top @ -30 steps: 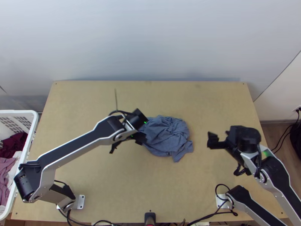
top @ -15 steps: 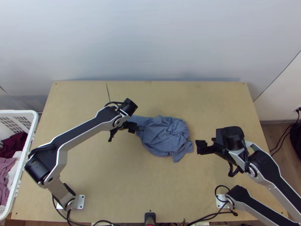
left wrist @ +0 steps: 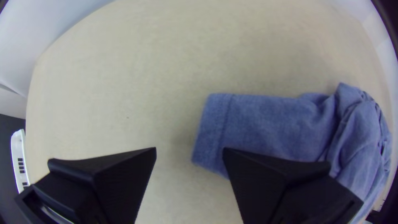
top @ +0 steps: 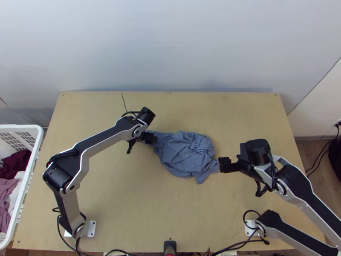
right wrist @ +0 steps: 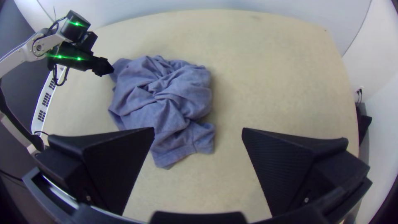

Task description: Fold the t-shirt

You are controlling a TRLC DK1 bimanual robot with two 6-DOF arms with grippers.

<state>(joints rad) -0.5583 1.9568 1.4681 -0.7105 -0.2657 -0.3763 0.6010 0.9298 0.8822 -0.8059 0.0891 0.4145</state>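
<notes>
- l gripper (top: 149, 137): in top view, at shirt's l end, over far half of table. in l wrist view, l gripper (left wrist: 189, 154) has fingers wide apart, nothing held; one is above the sleeve (left wrist: 265, 124), other above bare wood. can't tell if it touches cloth.
- r gripper (top: 224, 164): in top view, just beside shirt's r side, low end. in r wrist view, r gripper (right wrist: 198, 135) is wide open too, w/ nothing btwn fingers.
- blue-grey t-shirt (top: 185, 153): approx mid-table, bunched, lots of twisted folds on top. sleeve pokes out at l end, fairly flat, hem (left wrist: 213, 128) straight; another hemmed end (right wrist: 178, 153) sticks out at near r side.
- light wooden table (top: 128, 196): under shirt, both arms' bases at near edge.
- white laundry basket (top: 34, 158): off table's l side, w/ dark red cloth (top: 18, 165), mauve cloth (top: 5, 200) & white cloth (top: 16, 194) in it.
</notes>
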